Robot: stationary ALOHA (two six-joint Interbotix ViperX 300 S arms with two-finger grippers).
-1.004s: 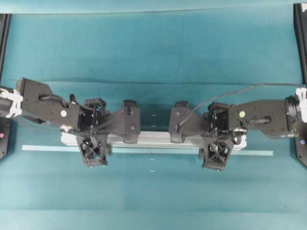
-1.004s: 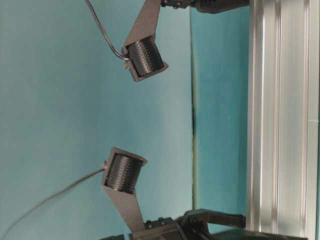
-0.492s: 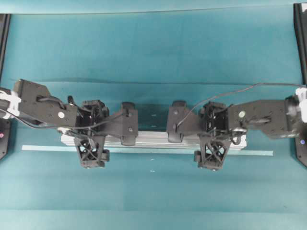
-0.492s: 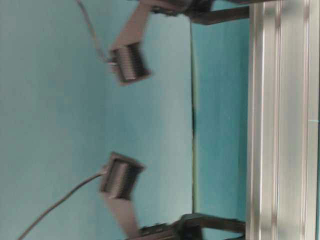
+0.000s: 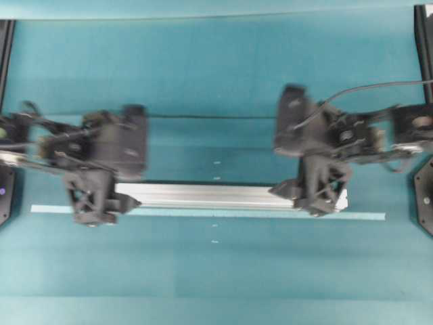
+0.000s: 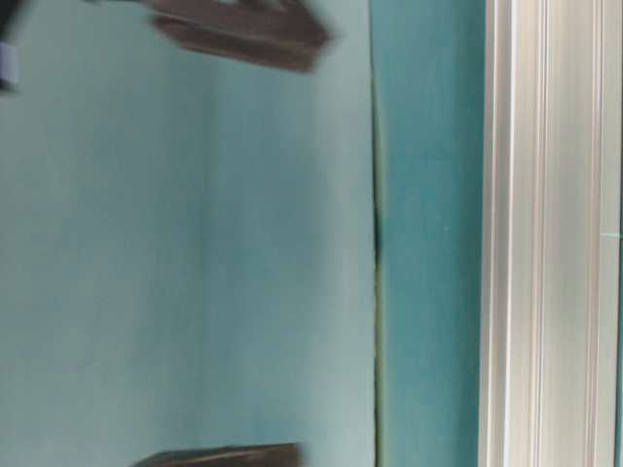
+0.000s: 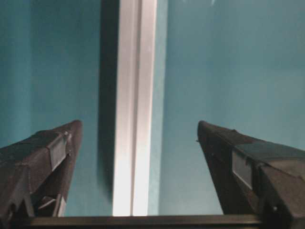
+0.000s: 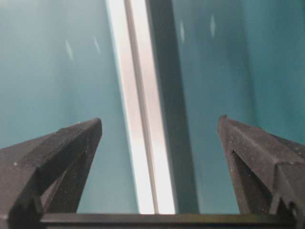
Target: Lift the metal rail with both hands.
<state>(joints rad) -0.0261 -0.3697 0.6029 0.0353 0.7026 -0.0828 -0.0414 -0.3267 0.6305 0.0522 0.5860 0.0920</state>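
The metal rail (image 5: 203,196) lies flat on the teal counter (image 5: 216,74), across the middle of the overhead view.

A thin pale strip (image 5: 365,216) runs right along the rail's lower edge. The left gripper (image 7: 138,138) sits over the rail's left end, and the right gripper (image 8: 159,131) over its right end. Both look blurry from above. In each wrist view the two black fingers (image 7: 47,152) stand wide apart with the rail far below between them, so both grippers are open and hold nothing.
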